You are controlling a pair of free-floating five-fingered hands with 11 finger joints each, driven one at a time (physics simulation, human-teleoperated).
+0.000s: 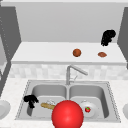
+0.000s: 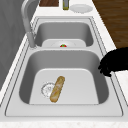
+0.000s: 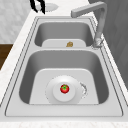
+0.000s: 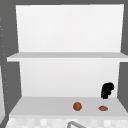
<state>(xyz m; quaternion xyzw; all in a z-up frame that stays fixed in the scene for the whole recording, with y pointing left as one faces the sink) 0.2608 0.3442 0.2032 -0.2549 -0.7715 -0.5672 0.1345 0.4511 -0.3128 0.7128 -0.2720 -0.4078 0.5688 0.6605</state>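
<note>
My left hand (image 1: pixel 30 100) hovers over the left basin's left front edge, fingers relaxed and pointing down, holding nothing. It also appears at the basin's rim (image 2: pixel 115 61) and far off (image 3: pixel 37 5). A baguette (image 1: pixel 47 106) (image 2: pixel 57 88) lies in the left basin beside the drain (image 2: pixel 47 89). My right hand (image 1: pixel 108 37) (image 4: pixel 107 90) hangs with its fingers curled together above the right end of the shelf (image 1: pixel 45 53), just over a flat brown food item (image 1: pixel 102 54) (image 4: pixel 103 108). A brown ball (image 1: pixel 77 52) (image 4: pixel 77 106) rests mid-shelf.
A large red ball (image 1: pixel 67 114) sits at the sink's front edge. A white plate (image 3: pixel 53 95) with a tomato (image 3: pixel 64 88) (image 1: pixel 87 109) lies in the right basin. The faucet (image 1: pixel 72 71) stands between the basins. White plates (image 1: pixel 2 108) (image 2: pixel 80 8) rest on the counter; a bottle (image 2: pixel 65 4) stands by one.
</note>
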